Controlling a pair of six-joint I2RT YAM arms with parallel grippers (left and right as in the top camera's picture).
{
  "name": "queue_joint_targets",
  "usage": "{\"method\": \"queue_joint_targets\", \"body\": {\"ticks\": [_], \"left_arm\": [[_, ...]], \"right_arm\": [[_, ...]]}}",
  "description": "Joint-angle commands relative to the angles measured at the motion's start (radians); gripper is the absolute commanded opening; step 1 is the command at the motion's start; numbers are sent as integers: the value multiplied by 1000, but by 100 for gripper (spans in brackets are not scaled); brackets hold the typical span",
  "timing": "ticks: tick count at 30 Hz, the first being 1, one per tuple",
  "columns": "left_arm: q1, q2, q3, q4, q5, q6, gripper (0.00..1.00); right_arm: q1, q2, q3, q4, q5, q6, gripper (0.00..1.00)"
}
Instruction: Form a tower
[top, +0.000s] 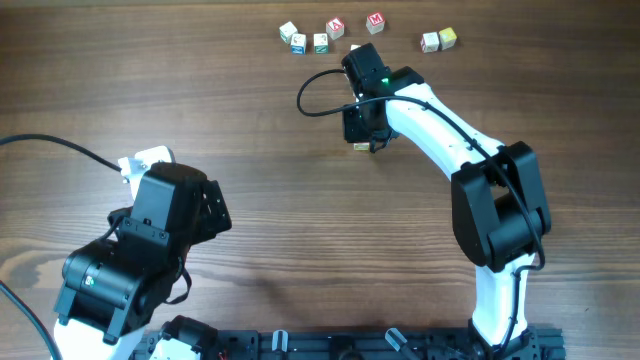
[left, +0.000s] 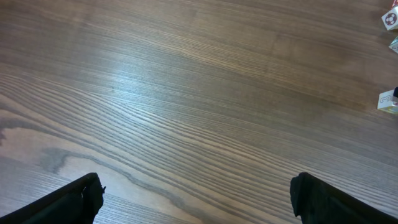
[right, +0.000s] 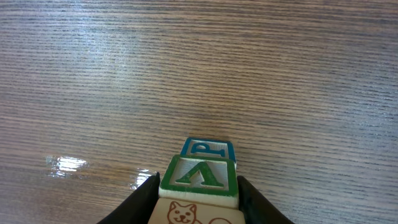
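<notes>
My right gripper (right: 198, 184) is shut on a cream cube with a green letter face (right: 199, 173) and a cat drawing on its near side. Both black fingers (right: 144, 198) press against its sides. A blue-faced cube (right: 208, 149) shows just beyond it and touches it; together they make the tower. In the overhead view this gripper (top: 366, 136) hangs over the table's far middle, and only a sliver of the tower (top: 361, 146) shows under it. My left gripper (left: 202, 202) is open over bare wood, far to the left.
Several loose letter cubes (top: 320, 43) lie in a row along the far edge, with two more (top: 439, 39) at the right. A black cable (top: 312, 92) loops left of the right wrist. A few cubes (left: 389, 99) show at the right edge of the left wrist view.
</notes>
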Motion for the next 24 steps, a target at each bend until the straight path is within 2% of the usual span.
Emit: {"method": "queue_joint_targets", "body": {"ticks": [1, 11, 24], "left_arm": [[6, 0, -3, 0, -2, -10, 100], [6, 0, -3, 0, -2, -10, 100], [6, 0, -3, 0, -2, -10, 100]], "right_arm": [[1, 13, 19, 2, -14, 17, 35], [1, 11, 21, -24, -16, 39, 23], [1, -26, 24, -47, -9, 39, 18]]}}
